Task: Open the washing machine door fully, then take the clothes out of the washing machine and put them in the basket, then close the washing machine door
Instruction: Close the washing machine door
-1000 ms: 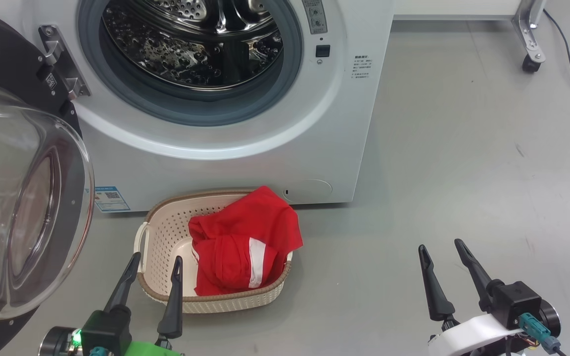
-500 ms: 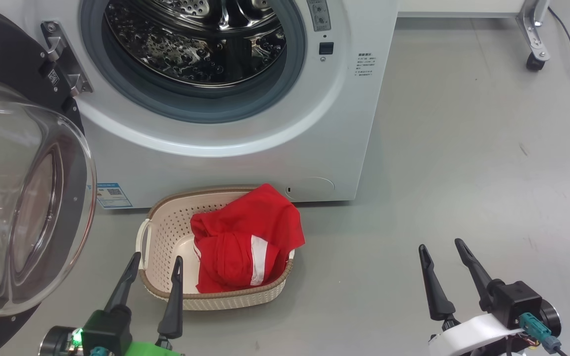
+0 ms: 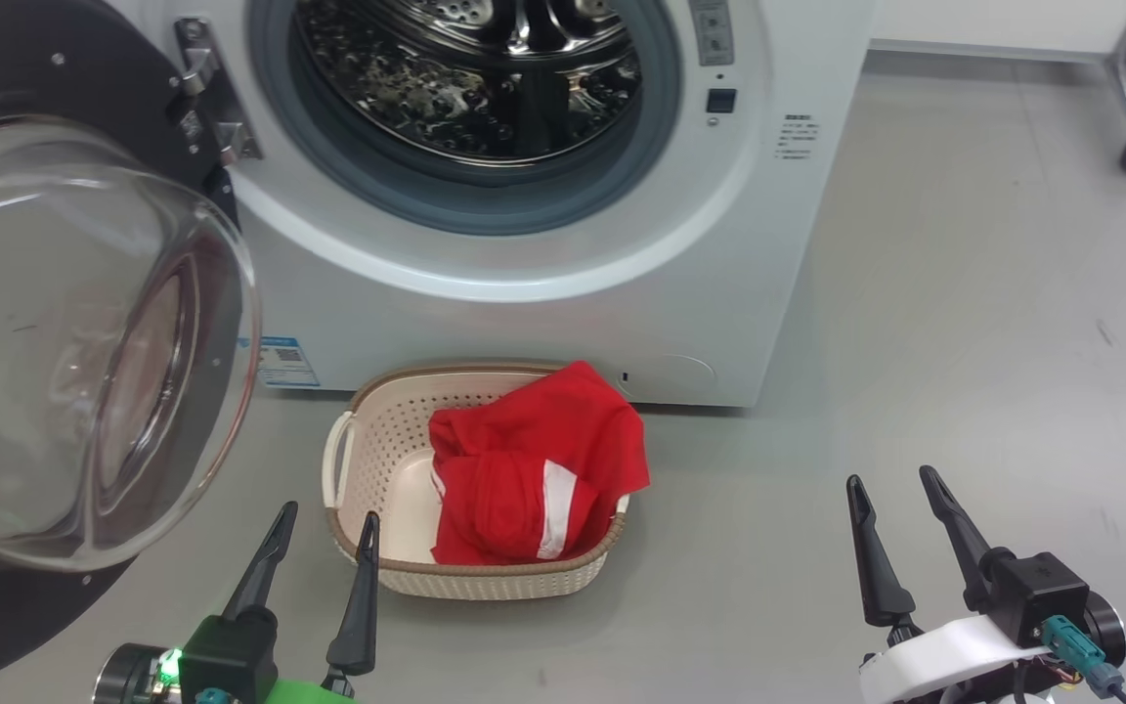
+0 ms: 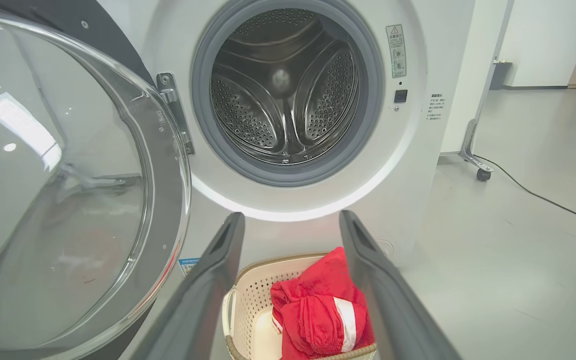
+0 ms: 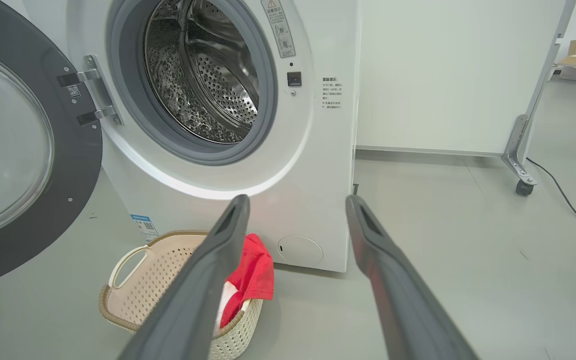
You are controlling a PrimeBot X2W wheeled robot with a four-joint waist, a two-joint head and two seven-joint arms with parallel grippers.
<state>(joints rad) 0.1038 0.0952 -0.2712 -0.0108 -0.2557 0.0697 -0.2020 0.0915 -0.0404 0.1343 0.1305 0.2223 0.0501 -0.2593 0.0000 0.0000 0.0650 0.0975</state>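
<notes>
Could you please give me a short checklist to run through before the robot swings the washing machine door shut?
1. Washing machine drum free of clothes: ok, bare steel where visible.
2. Red clothes in the basket: ok, though one fold drapes over its far right rim.
3. Left gripper open, holding nothing: ok.
4. Right gripper open, holding nothing: ok.
5. Washing machine door swung wide on its left hinge, within the left gripper's reach: ok, probably.
6. Door's swing clears the basket standing before the machine: cannot tell.
</notes>
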